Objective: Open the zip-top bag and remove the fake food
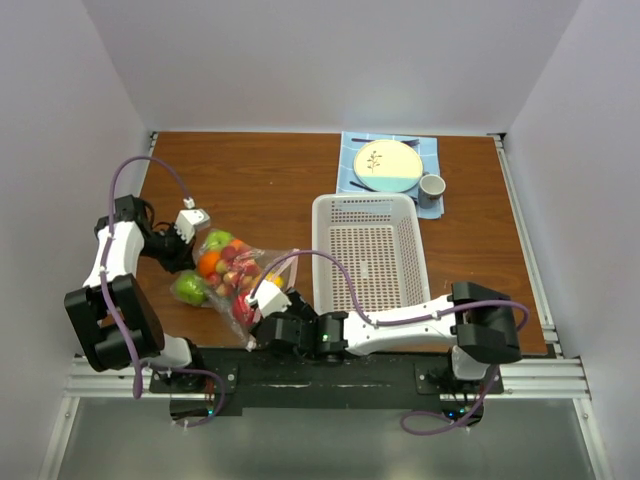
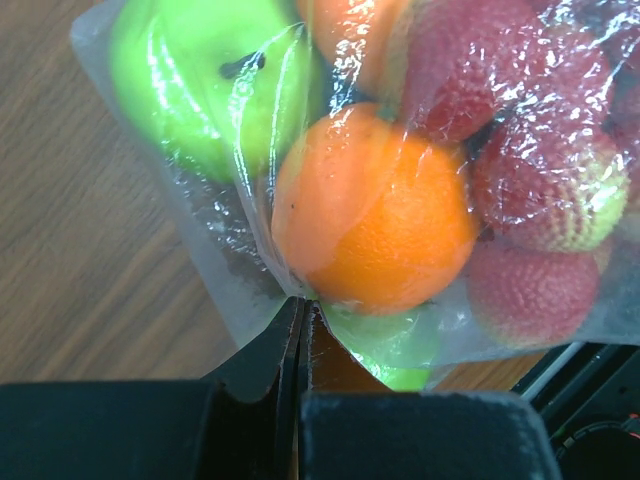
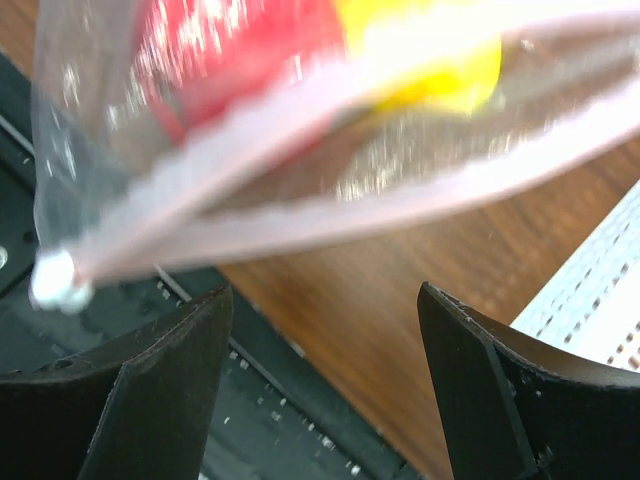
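The zip-top bag lies on the near left part of the worktop, with the fake food bunched inside it. My left hand sits at the bag's far left end. In the left wrist view that hand is pressed fully together, with the clear film of the bag pinched between its fingers. Just beyond the pinch an orange presses against the plastic. A green apple is to its left and strawberries are to its right.

My right hand is at the bag's near right corner. Its wrist view shows that hand spread wide and holding nothing. The bag's pale zip strip runs across just past the fingertips, not between them. A red fruit and a yellow one show through the blurred film.

The only marking I can make out is a small plant sprig drawn on the plate. The plate rests on a blue cloth at the far right, with a cup beside it.

The white basket stands just right of the bag, and its near left corner is close to my right wrist. The bag's near corner lies close to the worktop's front edge. Open wood runs from behind the bag to the far edge.
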You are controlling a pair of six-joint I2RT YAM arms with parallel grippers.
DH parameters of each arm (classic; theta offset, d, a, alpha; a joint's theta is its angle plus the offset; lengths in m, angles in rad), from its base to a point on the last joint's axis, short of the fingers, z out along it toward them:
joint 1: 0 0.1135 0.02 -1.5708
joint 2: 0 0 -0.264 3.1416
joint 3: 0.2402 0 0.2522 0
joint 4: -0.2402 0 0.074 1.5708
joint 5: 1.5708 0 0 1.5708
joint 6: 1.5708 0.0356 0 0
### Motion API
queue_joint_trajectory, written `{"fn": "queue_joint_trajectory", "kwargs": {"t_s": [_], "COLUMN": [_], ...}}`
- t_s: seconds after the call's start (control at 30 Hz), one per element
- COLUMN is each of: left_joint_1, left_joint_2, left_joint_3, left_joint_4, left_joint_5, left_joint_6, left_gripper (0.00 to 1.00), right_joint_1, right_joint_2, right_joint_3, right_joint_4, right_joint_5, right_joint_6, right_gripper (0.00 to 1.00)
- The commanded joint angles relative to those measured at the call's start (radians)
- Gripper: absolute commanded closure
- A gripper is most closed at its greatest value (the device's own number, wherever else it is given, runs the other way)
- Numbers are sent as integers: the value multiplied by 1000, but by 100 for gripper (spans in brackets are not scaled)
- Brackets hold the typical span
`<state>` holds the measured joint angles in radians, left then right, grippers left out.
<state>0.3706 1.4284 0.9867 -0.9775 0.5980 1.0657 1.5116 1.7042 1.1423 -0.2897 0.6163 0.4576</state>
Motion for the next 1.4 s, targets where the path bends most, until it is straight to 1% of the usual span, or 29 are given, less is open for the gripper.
{"fn": "queue_joint_trajectory", "kwargs": {"t_s": [0.0,0.07,0.1,0.2,0.23,0.3,0.4,0.5,0.57,0.8,0.87,0.97,1.0,1.03,1.1,1.23,1.27,1.37], "left_joint_1": [-15,-15,-15,-15,-16,-15,-15,-15,-16,-15,-15,-16,-16,-16,-15,-22,-22,-24], "left_joint_2": [-20,-22,-23,-25,-23,-16,-8,-5,-8,-10,-8,-5,-2,-3,-6,-20,-32,-54], "left_joint_3": [35,30,27,6,1,1,4,10,13,1,-2,-8,-10,-13,-19,-42,-48,-71], "left_joint_4": [-58,-55,-52,-26,-15,-10,-3,0,2,10,16,19,20,28,39,74,83,97], "left_joint_5": [39,16,7,-21,-24,-23,-23,-30,-36,-52,-50,-44,-41,-41,-44,-70,-87,-115], "left_joint_6": [42,53,54,59,57,56,46,43,42,42,33,20,14,8,-19,-70,-90,-105], "left_gripper": [100,100,100,100,100,100,100,100,100,100,100,100,100,100,100,100,100,100], "right_joint_1": [-13,-14,-17,-31,-36,-54,-67,-82,-91,-132,-139,-142,-143,-143,-143,-142,-142,-139], "right_joint_2": [-8,-38,-75,-155,-167,-186,-181,-150,-126,-89,-77,-52,-37,-29,-9,53,60,71], "right_joint_3": [89,97,93,53,25,4,-13,-16,-16,-32,-29,-26,-23,-18,0,30,34,17], "right_joint_4": [80,77,80,105,112,126,124,135,141,202,218,267,285,285,328,330,333,385], "right_joint_5": [11,29,36,33,23,5,-4,-19,-29,-78,-95,-141,-154,-191,-219,-273,-323,-404], "right_joint_6": [-115,-135,-146,-171,-174,-177,-177,-180,-185,-200,-206,-224,-224,-226,-229,-231,-231,-231], "right_gripper": [22,28,39,59,72,83,94,99,100,100,98,75,58,51,44,37,36,29]}}
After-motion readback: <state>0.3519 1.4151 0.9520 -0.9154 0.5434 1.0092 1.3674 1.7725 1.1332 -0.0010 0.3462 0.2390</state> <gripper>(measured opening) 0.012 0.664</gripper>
